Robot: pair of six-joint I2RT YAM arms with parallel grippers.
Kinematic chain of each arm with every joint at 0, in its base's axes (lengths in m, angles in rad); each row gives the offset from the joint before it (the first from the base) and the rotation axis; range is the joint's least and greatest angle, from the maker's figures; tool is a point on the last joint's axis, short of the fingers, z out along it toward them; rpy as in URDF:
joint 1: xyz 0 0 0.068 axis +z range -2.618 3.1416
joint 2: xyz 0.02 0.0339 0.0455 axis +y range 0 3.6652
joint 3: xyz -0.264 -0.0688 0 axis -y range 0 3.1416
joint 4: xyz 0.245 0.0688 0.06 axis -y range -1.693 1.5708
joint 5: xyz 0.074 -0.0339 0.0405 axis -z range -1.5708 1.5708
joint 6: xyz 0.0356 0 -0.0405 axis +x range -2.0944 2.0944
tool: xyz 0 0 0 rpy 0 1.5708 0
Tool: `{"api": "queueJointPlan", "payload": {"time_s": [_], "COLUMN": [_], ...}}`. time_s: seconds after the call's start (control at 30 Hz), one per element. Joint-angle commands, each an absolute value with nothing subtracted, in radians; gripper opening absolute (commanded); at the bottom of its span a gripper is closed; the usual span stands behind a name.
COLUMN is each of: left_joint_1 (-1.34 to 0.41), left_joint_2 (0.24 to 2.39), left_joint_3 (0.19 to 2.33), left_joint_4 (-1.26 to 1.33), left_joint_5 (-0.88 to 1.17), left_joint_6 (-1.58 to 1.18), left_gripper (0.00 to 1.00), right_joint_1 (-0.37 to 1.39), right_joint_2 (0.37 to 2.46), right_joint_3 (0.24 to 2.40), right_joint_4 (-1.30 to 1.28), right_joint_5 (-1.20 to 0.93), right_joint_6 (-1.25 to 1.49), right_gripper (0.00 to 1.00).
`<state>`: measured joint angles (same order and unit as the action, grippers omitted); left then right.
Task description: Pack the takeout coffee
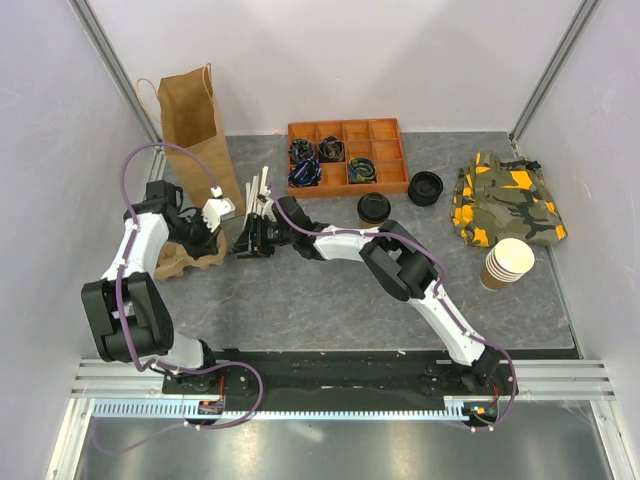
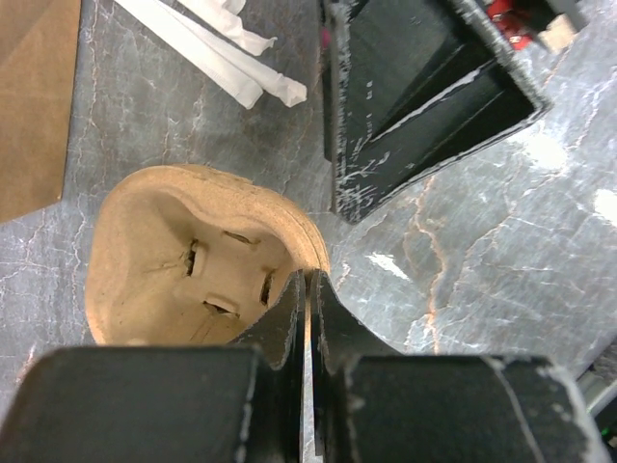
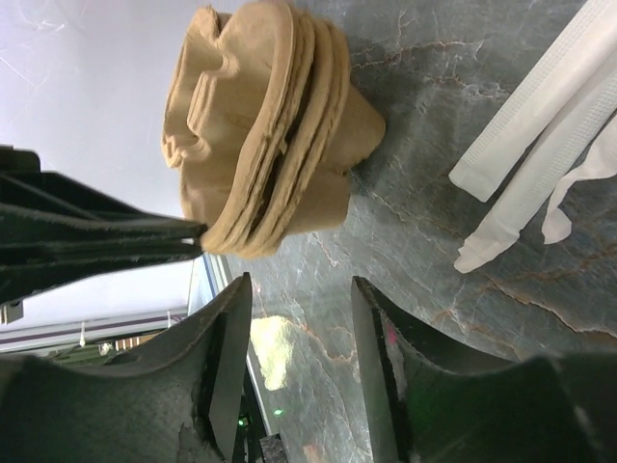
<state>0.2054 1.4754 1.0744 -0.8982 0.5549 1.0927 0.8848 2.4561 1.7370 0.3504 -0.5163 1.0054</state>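
Left gripper (image 2: 308, 282) clenched on the rim of the tan moulded-pulp cup carrier (image 2: 183, 260); right gripper (image 3: 301, 285) gapes empty just beside it. The black-lidded tan paper takeout coffee (image 1: 374, 207) stands well clear of both jaws, and nothing's in the brown paper bag (image 1: 190, 110) yet, I'd judge.

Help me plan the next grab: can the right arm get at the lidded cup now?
Probably yes. Its fingers are open and empty, and the cup stands free beside that arm, which must first pull back from the carriers.
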Motion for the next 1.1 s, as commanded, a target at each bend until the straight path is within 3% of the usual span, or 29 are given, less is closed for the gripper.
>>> {"api": "queueJointPlan", "payload": {"time_s": [0.0, 0.47, 0.77, 0.87, 0.9, 1.0, 1.07], "left_joint_1": [0.203, 0.204, 0.204, 0.204, 0.204, 0.204, 0.204], "left_joint_2": [1.434, 1.428, 1.411, 1.416, 1.414, 1.407, 1.405], "left_joint_3": [1.109, 1.137, 1.129, 1.137, 1.137, 1.123, 1.112], "left_joint_4": [-0.937, -0.965, -0.999, -0.999, -0.986, -0.956, -0.943], "left_joint_5": [0.606, 0.627, 0.64, 0.624, 0.618, 0.608, 0.604], "left_joint_6": [1.045, 1.022, 1.048, 1.039, 1.034, 1.025, 1.028], "left_gripper": [0.02, 0.02, 0.02, 0.34, 0.49, 0.67, 0.68], "right_joint_1": [0.896, 0.9, 0.904, 0.904, 0.904, 0.902, 0.902], "right_joint_2": [2.477, 2.494, 2.51, 2.51, 2.51, 2.51, 2.511], "right_joint_3": [1.793, 1.799, 1.786, 1.775, 1.773, 1.772, 1.772], "right_joint_4": [0.396, 0.437, 0.445, 0.44, 0.442, 0.439, 0.437], "right_joint_5": [-0.502, -0.489, -0.48, -0.476, -0.476, -0.474, -0.474], "right_joint_6": [1.012, 1.058, 1.08, 1.084, 1.085, 1.085, 1.08], "right_gripper": [0.54, 0.59, 0.5, 0.49, 0.49, 0.49, 0.49]}}
